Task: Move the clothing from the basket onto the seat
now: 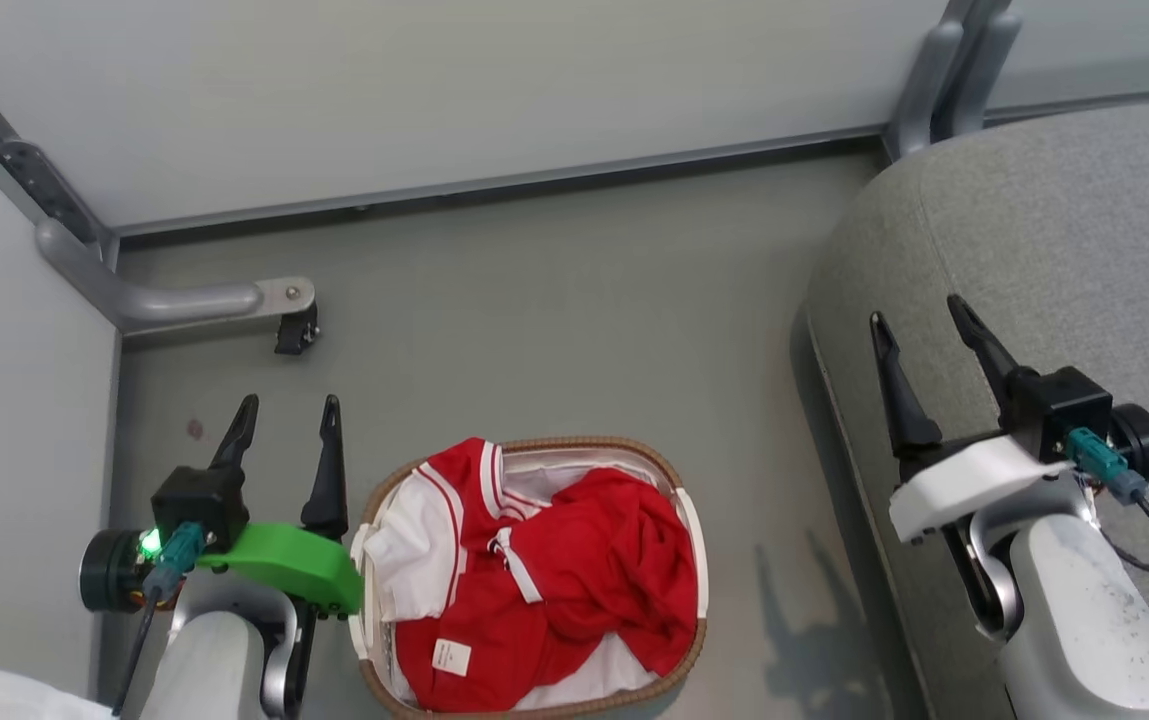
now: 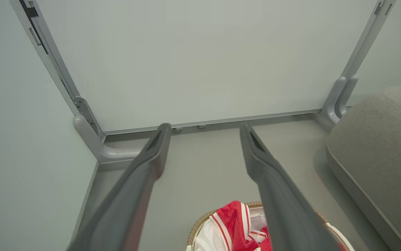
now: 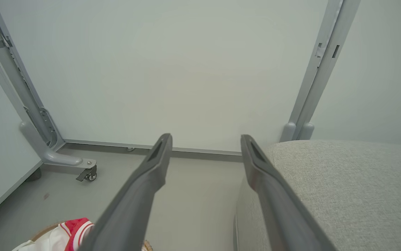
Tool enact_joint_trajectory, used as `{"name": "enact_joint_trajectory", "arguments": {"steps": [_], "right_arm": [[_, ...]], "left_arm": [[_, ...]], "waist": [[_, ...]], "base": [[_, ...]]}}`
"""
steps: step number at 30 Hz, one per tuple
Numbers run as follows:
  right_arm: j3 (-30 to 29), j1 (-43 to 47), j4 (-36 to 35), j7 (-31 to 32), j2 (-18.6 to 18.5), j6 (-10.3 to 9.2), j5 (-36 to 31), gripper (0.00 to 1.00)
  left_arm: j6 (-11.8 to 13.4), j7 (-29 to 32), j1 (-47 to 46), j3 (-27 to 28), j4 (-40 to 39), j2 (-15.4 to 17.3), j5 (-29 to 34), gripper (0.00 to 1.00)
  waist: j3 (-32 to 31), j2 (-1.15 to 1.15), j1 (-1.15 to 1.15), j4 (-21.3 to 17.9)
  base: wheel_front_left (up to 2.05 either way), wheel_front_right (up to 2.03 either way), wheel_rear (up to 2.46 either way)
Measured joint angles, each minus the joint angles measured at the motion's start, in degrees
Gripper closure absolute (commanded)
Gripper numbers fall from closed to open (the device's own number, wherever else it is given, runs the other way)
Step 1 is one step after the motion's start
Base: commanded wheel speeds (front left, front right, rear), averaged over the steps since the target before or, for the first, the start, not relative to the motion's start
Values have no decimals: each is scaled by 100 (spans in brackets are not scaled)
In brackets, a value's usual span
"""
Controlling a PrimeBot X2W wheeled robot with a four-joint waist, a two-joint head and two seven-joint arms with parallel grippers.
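In the head view, the basket [image 1: 534, 441] is seen at the lower centre of the frame. Its lower end is cut off by the bottom edge, so its long axis cannot be told for sure. The clothing [image 1: 544, 600] is piled inside it. The jersey [image 1: 454, 590] is spread from top to bottom of the basket, with a white sleeve turned to the left, and the darker red garment [image 1: 624, 550] is heaped on the right part. The left gripper [image 1: 290, 405] is found just left of the basket rim, with its fingers pointing up the frame, its jaws spread wide and nothing between them. The right gripper [image 1: 916, 310] is seen over the left border of the seat [image 1: 1064, 230], at the right of the frame, with its jaws equally wide and empty. Bare floor [image 1: 554, 300] is seen between basket and seat, and above the basket up to the wall panel [image 1: 434, 90].

In the left wrist view, the two fingers are seen well apart. The basket with the jersey is placed at the bottom centre, partly hidden by the right finger, and the rounded seat edge is at the right.

In the right wrist view, the fingers are also parted and nothing is gripped. The right finger is seen before the seat's edge, but whether it touches cannot be told. The basket rim is shown in the lower left corner, and a caster foot [image 3: 88, 172] at the left.
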Motion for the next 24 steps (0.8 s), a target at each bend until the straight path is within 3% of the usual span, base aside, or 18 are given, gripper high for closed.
{"name": "enact_joint_trajectory", "arguments": {"steps": [17,24], "right_arm": [[300,-1221,-768,-179,219,1,-645,0],[557,-1502,-903,-179,227,2,-448,0]], "left_arm": [[-218,-188,-1912,-604,1333,93,764,0],[-219,-192,-2347,-614,1998,201,701,0]], "waist": [[1890,0,0,-437],[2597,0,1,-730]], "base": [[0,0,0],[0,0,0]]}}
